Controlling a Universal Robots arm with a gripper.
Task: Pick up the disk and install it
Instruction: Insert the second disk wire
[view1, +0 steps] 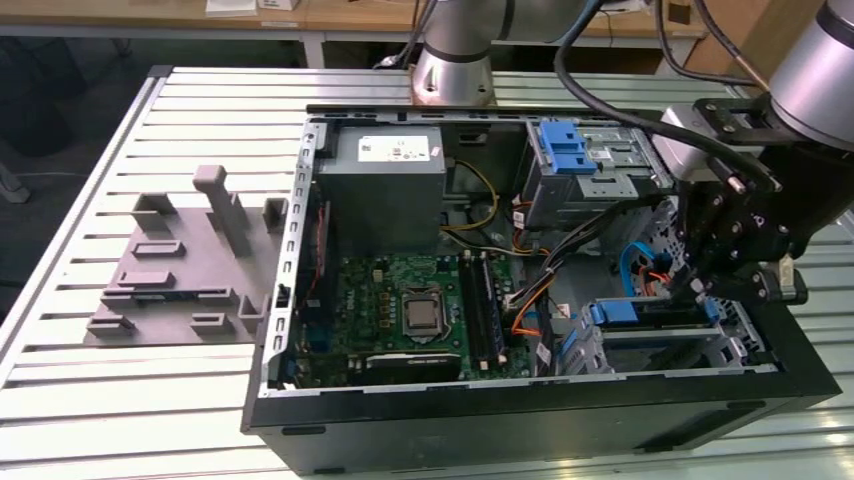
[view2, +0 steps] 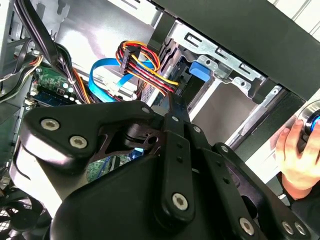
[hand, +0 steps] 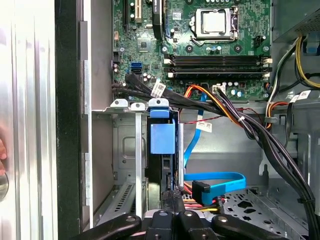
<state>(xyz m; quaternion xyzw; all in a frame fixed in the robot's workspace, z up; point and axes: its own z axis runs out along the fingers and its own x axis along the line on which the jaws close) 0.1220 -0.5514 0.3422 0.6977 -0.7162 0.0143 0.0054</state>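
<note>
Open computer case (view1: 534, 400) on the table (view1: 80, 400): motherboard (view1: 400, 310) inside; disk (view1: 654, 313) in the bay toward the exterior view's right of it; fixture block (view1: 180, 265) outside, opposite.

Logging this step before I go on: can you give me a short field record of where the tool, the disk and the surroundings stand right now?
tool: inside the open computer case, at the near end of the disk; contact unclear
disk: on edge in the drive cage slot, blue bracket showing
cables: blue flat cable and red-yellow wire bundle beside the slot
table: grey moulded fixture on the exterior view's left of the case
person: a hand outside the case wall
</note>
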